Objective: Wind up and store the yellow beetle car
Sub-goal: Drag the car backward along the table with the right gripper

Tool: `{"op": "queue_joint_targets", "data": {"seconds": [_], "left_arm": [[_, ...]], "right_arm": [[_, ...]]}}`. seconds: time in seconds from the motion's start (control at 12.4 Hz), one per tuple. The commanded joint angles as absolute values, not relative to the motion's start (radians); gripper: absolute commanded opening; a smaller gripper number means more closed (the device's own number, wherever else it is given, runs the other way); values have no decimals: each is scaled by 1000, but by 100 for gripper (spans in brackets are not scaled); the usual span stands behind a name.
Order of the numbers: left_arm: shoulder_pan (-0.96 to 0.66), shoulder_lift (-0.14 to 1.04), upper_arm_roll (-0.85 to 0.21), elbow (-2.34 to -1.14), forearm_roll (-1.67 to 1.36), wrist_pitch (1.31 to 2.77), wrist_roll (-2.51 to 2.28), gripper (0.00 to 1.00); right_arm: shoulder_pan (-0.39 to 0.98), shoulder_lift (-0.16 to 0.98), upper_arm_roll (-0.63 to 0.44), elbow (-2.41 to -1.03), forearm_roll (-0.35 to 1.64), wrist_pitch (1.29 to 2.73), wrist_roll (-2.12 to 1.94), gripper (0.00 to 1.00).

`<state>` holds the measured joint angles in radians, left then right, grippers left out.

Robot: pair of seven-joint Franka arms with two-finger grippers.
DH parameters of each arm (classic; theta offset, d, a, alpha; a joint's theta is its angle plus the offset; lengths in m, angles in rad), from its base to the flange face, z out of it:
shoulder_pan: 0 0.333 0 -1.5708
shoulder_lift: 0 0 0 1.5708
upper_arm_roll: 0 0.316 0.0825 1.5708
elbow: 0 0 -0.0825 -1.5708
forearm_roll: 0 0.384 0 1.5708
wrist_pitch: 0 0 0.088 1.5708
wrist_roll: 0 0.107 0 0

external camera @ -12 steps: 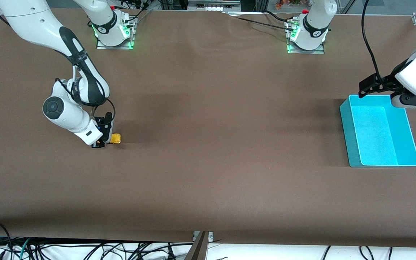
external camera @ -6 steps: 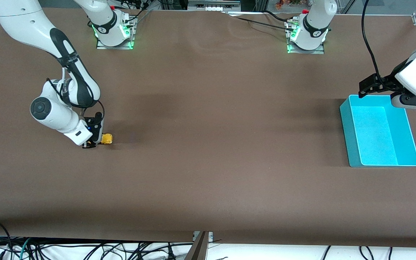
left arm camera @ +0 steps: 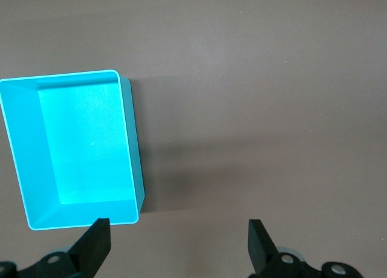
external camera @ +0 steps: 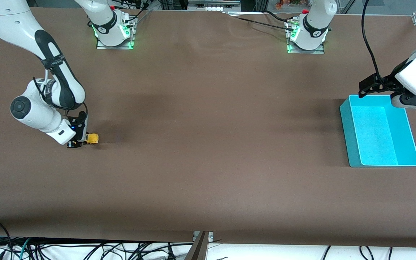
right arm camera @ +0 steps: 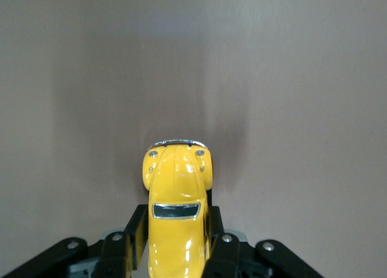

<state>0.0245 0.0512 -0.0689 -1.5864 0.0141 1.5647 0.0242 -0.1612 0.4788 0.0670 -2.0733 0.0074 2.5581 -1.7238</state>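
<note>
Yellow beetle car (external camera: 92, 138) sat low on the brown worktop (external camera: 208, 144), toward the right arm's end of it, at about nine o'clock from the worktop's middle in the front view. We saw the right pincer (external camera: 79, 141) closed on the car's rear half, one dark finger (right arm camera: 134, 229) pressed against each flank, while the rounded nose with its chrome bumper stuck out past the fingertips. The car's front pointed toward the left arm's end of the worktop. In the front view we could not tell whether its wheels touched the surface or hung just above it.

We found the cyan bin (external camera: 352, 144) well apart from the car, at about three o'clock, resting on the worktop at the left arm's end, with nothing inside it. The left pincer (external camera: 370, 85) waited in the air over the bin's edge nearest the bases, its fingers (left arm camera: 97, 245) spread wide and holding nothing, as the left wrist view showed.
</note>
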Motion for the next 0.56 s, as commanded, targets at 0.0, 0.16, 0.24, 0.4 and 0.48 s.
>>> {"op": "queue_joint_targets", "data": {"seconds": [0.0,0.16,0.24,0.4,0.48], "left_arm": [[29,66,-71,-1554,2,1540,29,100],[29,66,-72,-1554,2,1540,29,100],[29,66,-72,-1554,2,1540,29,100],[29,66,-72,-1554,2,1540,29,100],[29,66,-72,-1554,2,1540,29,100]], "right_arm": [[-207,525,54,-2072,18,2557,-1811,21],[-209,523,43,-2072,26,2554,-1815,21],[-209,523,41,-2071,32,2551,-1813,21],[-207,522,41,-2063,73,2531,-1807,34],[-206,520,41,-2046,75,2516,-1801,45]]}}
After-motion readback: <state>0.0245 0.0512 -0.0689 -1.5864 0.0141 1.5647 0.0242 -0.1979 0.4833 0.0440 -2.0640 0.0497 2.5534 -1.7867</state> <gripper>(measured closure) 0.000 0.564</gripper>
